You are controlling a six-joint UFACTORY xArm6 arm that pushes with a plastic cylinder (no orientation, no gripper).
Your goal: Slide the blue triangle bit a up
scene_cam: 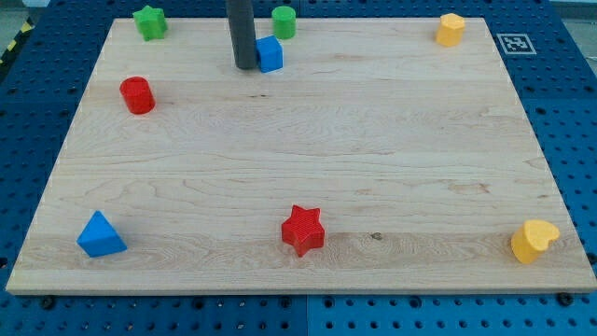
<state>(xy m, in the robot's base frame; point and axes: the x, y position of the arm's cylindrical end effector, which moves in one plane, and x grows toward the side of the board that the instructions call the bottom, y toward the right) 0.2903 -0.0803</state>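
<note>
The blue triangle (100,235) lies near the bottom left corner of the wooden board (298,159). My tip (245,66) is near the view's top, just left of a blue cube (270,53) and touching or nearly touching it. The tip is far from the blue triangle, up and to its right.
A green star (149,22) and a green cylinder (284,21) sit along the top edge. A red cylinder (137,95) is at the upper left. A red star (302,230) is at the bottom middle. Yellow blocks sit at the top right (451,29) and bottom right (534,241).
</note>
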